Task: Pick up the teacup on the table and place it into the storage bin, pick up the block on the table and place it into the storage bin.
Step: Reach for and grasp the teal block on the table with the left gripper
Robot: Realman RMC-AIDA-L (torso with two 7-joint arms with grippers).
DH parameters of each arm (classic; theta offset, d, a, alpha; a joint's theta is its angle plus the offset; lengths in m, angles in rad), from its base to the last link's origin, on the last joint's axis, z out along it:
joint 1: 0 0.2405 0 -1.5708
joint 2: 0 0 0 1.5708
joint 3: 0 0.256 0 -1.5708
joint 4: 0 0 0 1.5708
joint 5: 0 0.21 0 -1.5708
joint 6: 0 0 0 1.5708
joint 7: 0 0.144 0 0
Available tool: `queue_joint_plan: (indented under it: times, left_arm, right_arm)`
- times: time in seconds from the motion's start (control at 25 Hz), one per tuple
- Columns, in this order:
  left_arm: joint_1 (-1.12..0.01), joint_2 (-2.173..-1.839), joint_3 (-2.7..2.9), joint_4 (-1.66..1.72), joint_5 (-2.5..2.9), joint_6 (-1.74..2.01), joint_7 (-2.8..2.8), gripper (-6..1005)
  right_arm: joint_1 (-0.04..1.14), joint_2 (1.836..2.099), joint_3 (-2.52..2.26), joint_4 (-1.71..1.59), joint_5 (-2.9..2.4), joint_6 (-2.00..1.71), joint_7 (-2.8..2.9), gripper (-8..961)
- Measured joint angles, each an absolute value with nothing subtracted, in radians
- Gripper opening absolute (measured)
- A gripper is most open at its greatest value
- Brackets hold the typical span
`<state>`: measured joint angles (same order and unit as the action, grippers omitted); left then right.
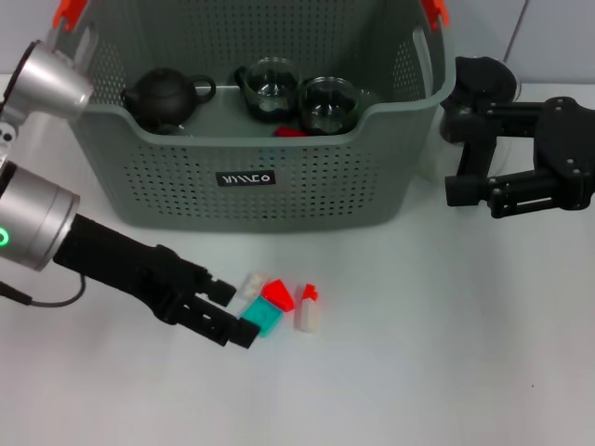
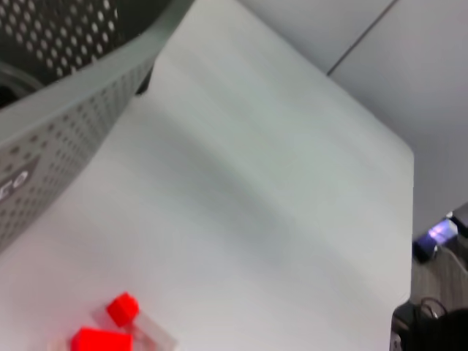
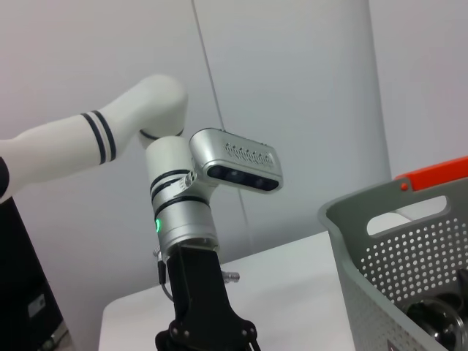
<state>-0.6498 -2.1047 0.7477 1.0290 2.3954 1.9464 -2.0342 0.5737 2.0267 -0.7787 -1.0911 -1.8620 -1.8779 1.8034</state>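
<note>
Two glass teacups (image 1: 270, 88) (image 1: 327, 102) stand inside the grey-green storage bin (image 1: 251, 195), with a small red block (image 1: 290, 132) beside them. On the table in front of the bin lie small blocks: a teal one (image 1: 263, 319), a red one (image 1: 277, 295) and a clear one with a red cap (image 1: 308, 311). My left gripper (image 1: 238, 312) is low over the table just left of this cluster, open, its fingertips beside the teal block and holding nothing. The left wrist view shows the red block (image 2: 99, 340) and the red cap (image 2: 123, 308). My right gripper (image 1: 451, 153) hangs open to the right of the bin.
A black teapot (image 1: 163, 96) sits in the bin's left part. Orange handle clips (image 1: 434, 11) stick up from the bin's top edge. A small clear block (image 1: 251, 282) lies by the left gripper's upper finger. White tabletop extends to the right of the blocks.
</note>
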Motion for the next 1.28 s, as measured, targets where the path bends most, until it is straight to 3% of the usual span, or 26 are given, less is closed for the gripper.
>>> queue_joint_plan:
  times: [0.52,0.8,1.28]
  left_arm:
    - [-0.639,-2.117,0.767,1.102,2.479,1.910,-2.260,893]
    - [-0.597,-2.168,0.849,1.209,2.506,1.857,-2.299,894]
    - [-0.566,-2.175,1.075,1.351,2.496,1.752,-2.440,892]
  right_arm:
    - [0.598,2.022,-0.784,-1.053,-1.869,-1.826,1.756,940]
    - [0.611,2.014,-0.784,-1.052,-1.874,-1.809,1.747,940]
    - [0.620,1.976,-0.775,-1.049,-1.881,-1.794,1.717,940]
